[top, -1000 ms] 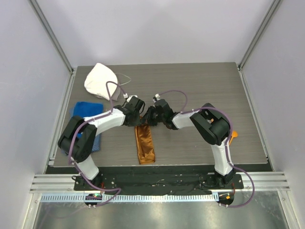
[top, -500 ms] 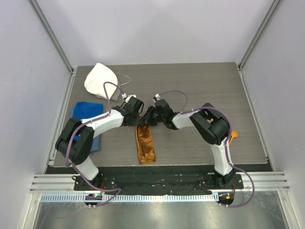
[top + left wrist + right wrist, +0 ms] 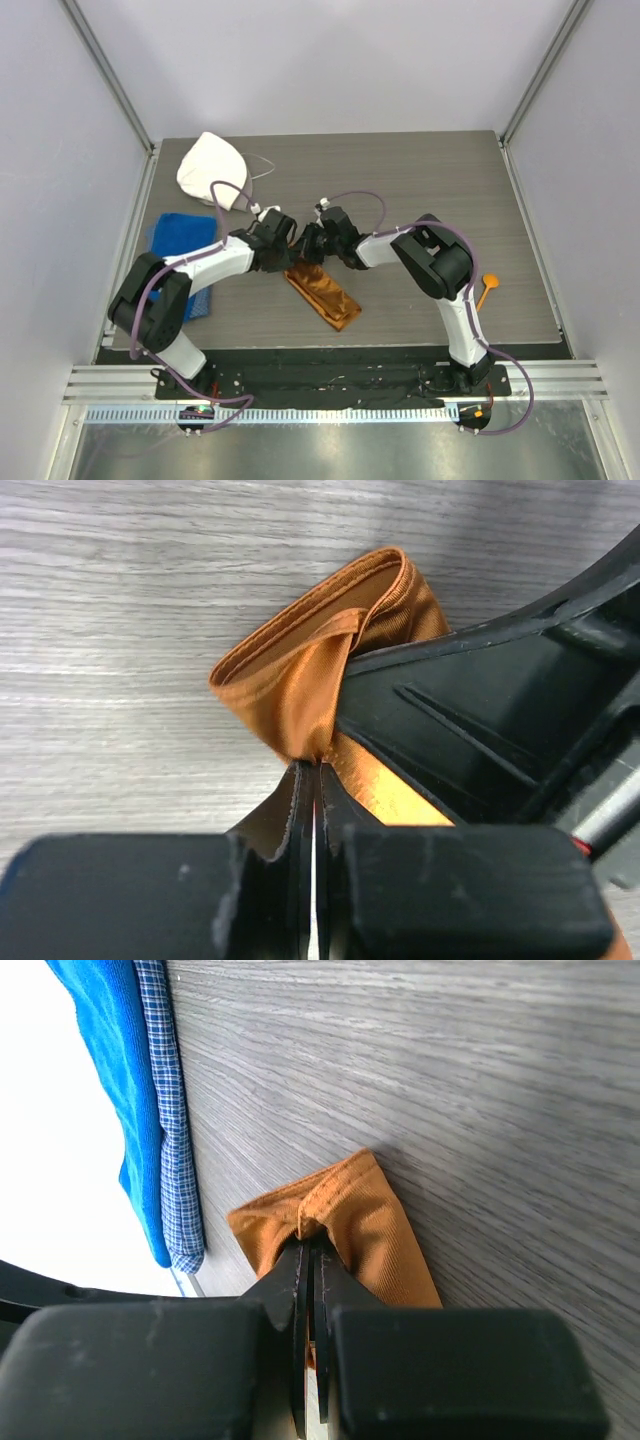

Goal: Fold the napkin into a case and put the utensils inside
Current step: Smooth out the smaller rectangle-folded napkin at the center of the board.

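The napkin (image 3: 325, 293) is a narrow rust-orange folded strip, a case shape, lying slanted on the table from centre towards the near right. Both grippers meet at its far end. My left gripper (image 3: 289, 252) is shut on a bunched corner of the napkin (image 3: 300, 670), its tip (image 3: 313, 768) pinching the fabric. My right gripper (image 3: 309, 250) is shut on the neighbouring corner of the napkin (image 3: 372, 1222), its tip (image 3: 312, 1245) clamping the hem. One orange utensil (image 3: 486, 289) with a round end lies at the right beside the right arm.
A blue towel (image 3: 185, 240) with a checked cloth (image 3: 172, 1120) lies at the left under the left arm. A white cloth cap (image 3: 212, 170) sits at the back left. The table (image 3: 420, 190) is dark grey wood grain between white walls.
The left gripper has shut on the napkin's far end. Both grippers shifted slightly left, and the strip's near end swung to the right, so it now lies slanted.
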### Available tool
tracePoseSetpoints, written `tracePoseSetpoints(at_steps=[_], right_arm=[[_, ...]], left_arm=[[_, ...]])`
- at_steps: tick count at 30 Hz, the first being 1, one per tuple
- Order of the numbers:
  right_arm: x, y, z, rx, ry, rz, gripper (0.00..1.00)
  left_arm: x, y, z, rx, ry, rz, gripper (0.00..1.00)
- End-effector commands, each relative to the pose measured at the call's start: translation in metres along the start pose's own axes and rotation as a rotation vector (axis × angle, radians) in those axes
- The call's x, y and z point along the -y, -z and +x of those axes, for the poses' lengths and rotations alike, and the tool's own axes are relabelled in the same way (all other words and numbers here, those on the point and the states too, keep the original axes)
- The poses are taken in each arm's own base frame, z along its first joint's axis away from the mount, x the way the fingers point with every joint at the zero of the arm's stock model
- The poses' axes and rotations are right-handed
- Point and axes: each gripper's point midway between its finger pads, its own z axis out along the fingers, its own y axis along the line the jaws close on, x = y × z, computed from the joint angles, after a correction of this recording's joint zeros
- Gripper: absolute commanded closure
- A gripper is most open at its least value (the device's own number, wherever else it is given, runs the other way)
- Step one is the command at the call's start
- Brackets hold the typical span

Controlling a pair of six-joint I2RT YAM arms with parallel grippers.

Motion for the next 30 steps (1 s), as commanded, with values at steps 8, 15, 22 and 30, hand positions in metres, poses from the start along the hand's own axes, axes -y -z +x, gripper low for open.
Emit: tracePoseSetpoints(at_steps=[8, 15, 22, 30], right_arm=[[-0.015, 0.028, 0.001, -0.008, 0.107, -0.001, 0.99], [-0.028, 0.043, -0.003, -0.003, 0.15, 0.009, 0.98], [-0.015, 0.055, 0.0, 0.002, 0.2, 0.077, 0.98], [0.012, 0.057, 0.03, -0.043, 0.259, 0.17, 0.99]], left_arm=[[0.008, 0.045, -0.061, 0.135, 0.084, 0.063, 0.81], [0.01, 0.032, -0.058, 0.091, 0.107, 0.074, 0.85], [0.012, 0.026, -0.055, 0.066, 0.105, 0.074, 0.85], [0.01, 0.0, -0.038, 0.011, 0.119, 0.06, 0.86]])
